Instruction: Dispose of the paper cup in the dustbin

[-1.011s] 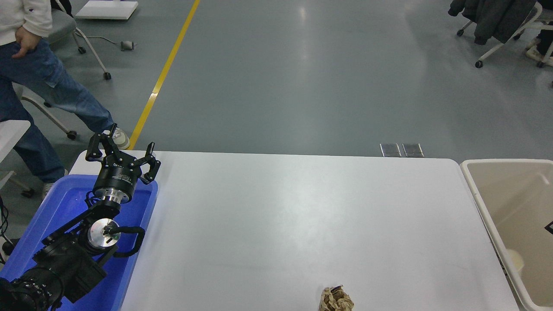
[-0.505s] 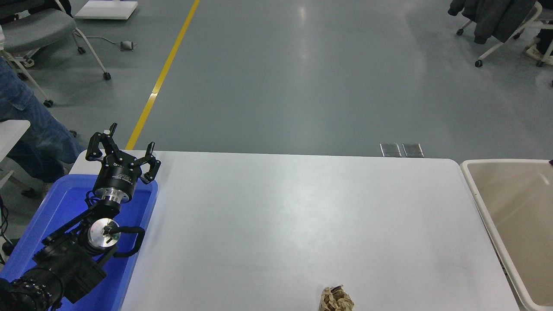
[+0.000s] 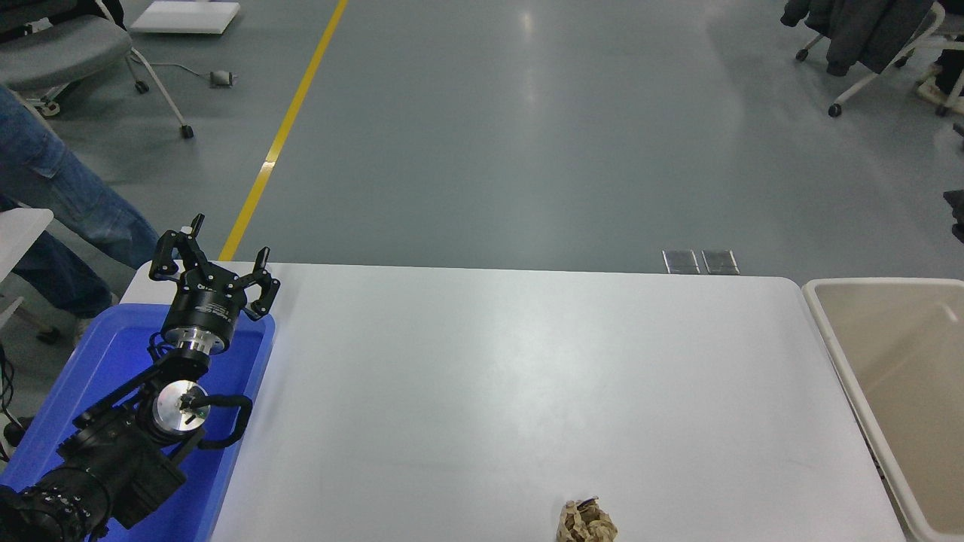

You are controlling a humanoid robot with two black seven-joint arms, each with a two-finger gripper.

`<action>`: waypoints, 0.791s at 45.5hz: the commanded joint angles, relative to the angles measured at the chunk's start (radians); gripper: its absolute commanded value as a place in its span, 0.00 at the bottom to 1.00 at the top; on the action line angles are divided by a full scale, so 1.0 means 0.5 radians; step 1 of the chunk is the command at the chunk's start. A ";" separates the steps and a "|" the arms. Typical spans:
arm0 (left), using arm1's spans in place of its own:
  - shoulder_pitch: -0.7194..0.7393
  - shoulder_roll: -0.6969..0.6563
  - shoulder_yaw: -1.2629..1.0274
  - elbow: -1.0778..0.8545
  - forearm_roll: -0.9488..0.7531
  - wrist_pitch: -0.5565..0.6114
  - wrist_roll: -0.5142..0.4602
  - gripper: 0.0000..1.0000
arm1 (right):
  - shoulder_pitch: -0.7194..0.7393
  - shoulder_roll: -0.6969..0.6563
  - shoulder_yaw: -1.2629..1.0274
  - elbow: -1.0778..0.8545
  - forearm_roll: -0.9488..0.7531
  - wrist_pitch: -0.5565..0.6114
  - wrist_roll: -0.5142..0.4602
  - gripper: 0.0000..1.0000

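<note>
Left pincer (image 3: 213, 265): spread, parked above the blue tub (image 3: 90, 369).
Dustbin (image 3: 828, 324): beside the tabletop's (image 3: 527, 376) right edge.
Paper ball (image 3: 587, 522): tabletop's near edge.

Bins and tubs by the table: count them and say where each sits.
2. The blue tub sits at the table's left end, under the parked left claw. The beige dustbin stands off the table's right end, partly cut off.

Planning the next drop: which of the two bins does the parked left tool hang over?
The bright blue plastic tub at the table's left, under the left tool; the beige dustbin stands at the right edge.
</note>
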 commanded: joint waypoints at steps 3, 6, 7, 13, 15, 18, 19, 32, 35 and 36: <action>0.000 0.000 0.000 0.000 -0.001 0.000 0.000 1.00 | -0.303 -0.007 0.557 0.627 0.001 -0.013 0.025 1.00; 0.000 0.000 0.000 0.000 -0.001 0.000 0.000 1.00 | -0.401 0.021 0.615 0.691 0.001 -0.013 0.052 1.00; 0.000 0.000 0.000 0.000 0.002 0.000 0.000 1.00 | -0.431 0.027 0.630 0.704 0.001 -0.013 0.065 1.00; 0.000 0.000 0.000 0.000 0.002 0.000 0.003 1.00 | -0.615 0.113 0.686 0.743 0.001 -0.010 0.206 1.00; 0.000 0.000 0.000 0.000 0.002 0.000 0.000 1.00 | -0.677 0.147 0.686 0.744 0.001 -0.007 0.273 1.00; 0.000 0.000 0.000 0.000 -0.001 0.000 0.000 1.00 | -0.763 0.205 0.698 0.750 0.001 0.002 0.368 1.00; 0.000 0.000 0.000 0.000 0.002 0.000 0.000 1.00 | -0.793 0.223 0.701 0.753 0.001 0.002 0.399 1.00; 0.000 0.000 0.000 0.000 0.002 0.000 0.000 1.00 | -0.996 0.426 0.781 0.759 0.001 -0.004 0.467 1.00; 0.000 0.000 0.000 0.000 0.002 0.000 0.000 1.00 | -0.996 0.429 0.784 0.762 0.001 -0.001 0.467 1.00; 0.000 0.000 0.000 0.000 -0.001 0.000 0.000 1.00 | -0.996 0.429 0.784 0.762 0.001 -0.004 0.467 1.00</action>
